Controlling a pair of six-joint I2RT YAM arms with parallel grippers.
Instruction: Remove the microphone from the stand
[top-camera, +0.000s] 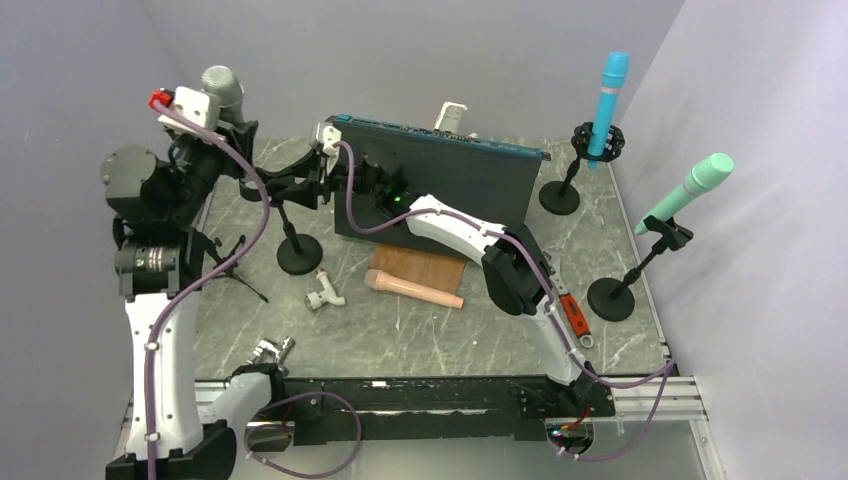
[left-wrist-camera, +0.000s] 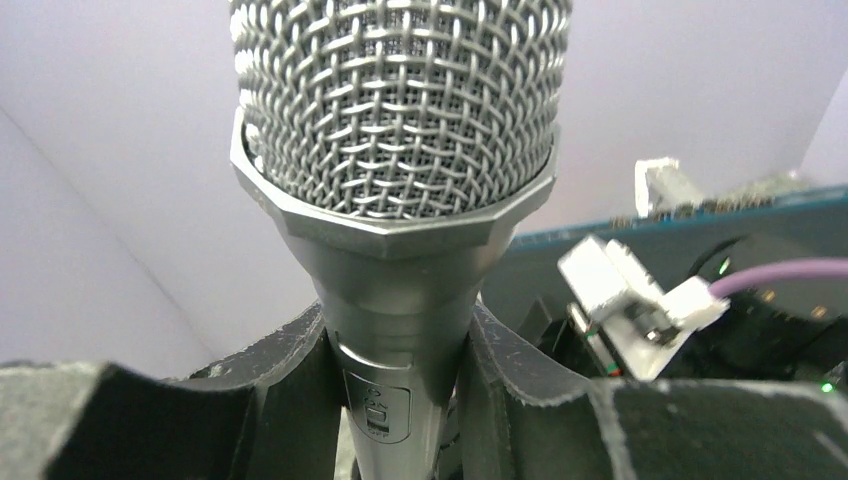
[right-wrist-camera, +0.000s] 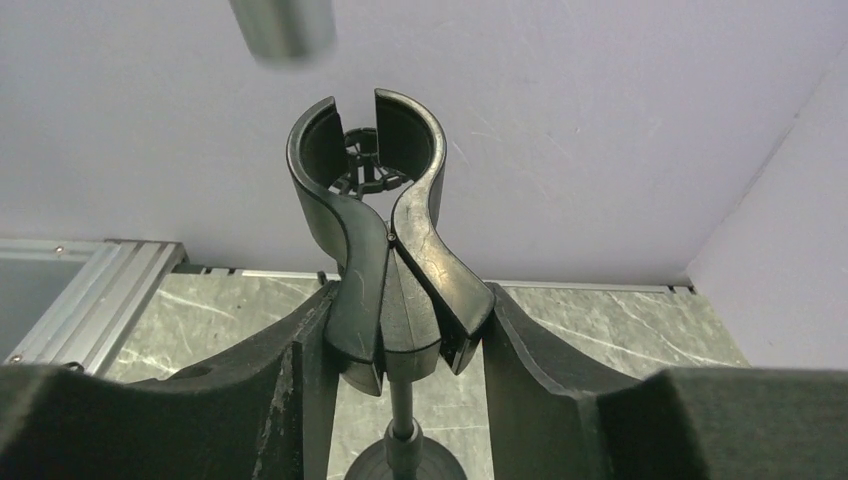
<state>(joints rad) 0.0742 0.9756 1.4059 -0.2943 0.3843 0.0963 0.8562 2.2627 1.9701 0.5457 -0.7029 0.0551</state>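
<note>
— Jaws first: your left jaws pinch the microphone (left-wrist-camera: 400, 130) by its smooth grey metal barrel, just under the head. Your right jaws are pressed onto the lower part of the clip (right-wrist-camera: 365, 170) on top of the stand (top-camera: 299, 254).

— Why hold the clip at all?

— Most likely to brace it. The stand is a thin rod on a small round base, so it would probably tip or ride up with the pull if you left it free.

— And where is the microphone?

— Out of the clip. It sits upright between your left jaws. Its blunt tail end hangs above your right jaws, apart from the clip. The clip's two curved black plastic halves have a gap at the top and grip nothing.

— What about the surfaces?

— The pads (left-wrist-camera: 280, 400) are dark and rough, with pale, worn edges, and that roughness suits a slick, tapering barrel. The head is a woven wire dome over a faceted collar. The marbled grey table (right-wrist-camera: 620, 320) lies below your right jaws. The removal itself looks done, and what is left is finding somewhere to set the microphone down.
</note>
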